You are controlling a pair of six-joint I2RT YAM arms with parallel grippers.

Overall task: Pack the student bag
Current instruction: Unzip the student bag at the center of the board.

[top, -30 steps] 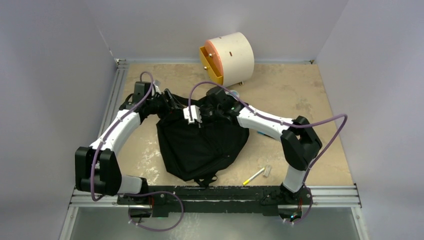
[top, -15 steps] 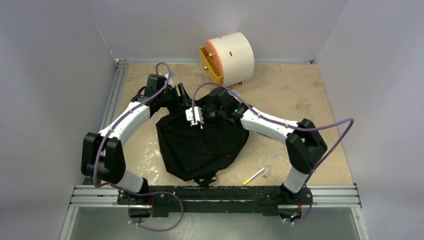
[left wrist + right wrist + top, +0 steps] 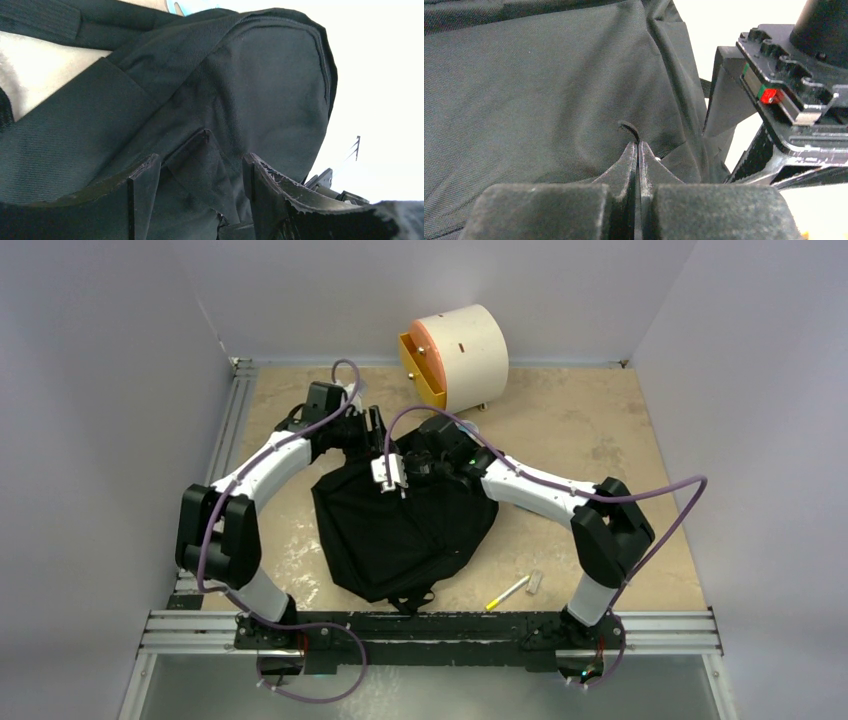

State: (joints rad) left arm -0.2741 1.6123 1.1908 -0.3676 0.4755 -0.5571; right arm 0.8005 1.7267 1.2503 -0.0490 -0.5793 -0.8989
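The student bag [image 3: 400,535] is a soft black backpack lying flat in the middle of the table, top end away from the arm bases. My left gripper [image 3: 376,428] hovers at the bag's far left corner. In the left wrist view that gripper [image 3: 201,157] is open, with a fold of the bag's fabric [image 3: 210,165] rising between the fingers, not pinched. My right gripper [image 3: 408,466] sits over the bag's top edge. The right wrist view shows it [image 3: 638,144] shut on a thin bit of the bag [image 3: 549,90], a small black loop poking out at its tips.
A cream cylindrical drawer box [image 3: 470,345] with an open yellow drawer [image 3: 422,370] stands at the back. A yellow-tipped pen [image 3: 508,592] and a small grey piece [image 3: 534,582] lie near the right arm's base. Walls close in on the left, back and right.
My left arm swung away from the bases and to the right, bringing its open gripper up to the bag's far left corner. The right gripper kept its hold and barely shifted.
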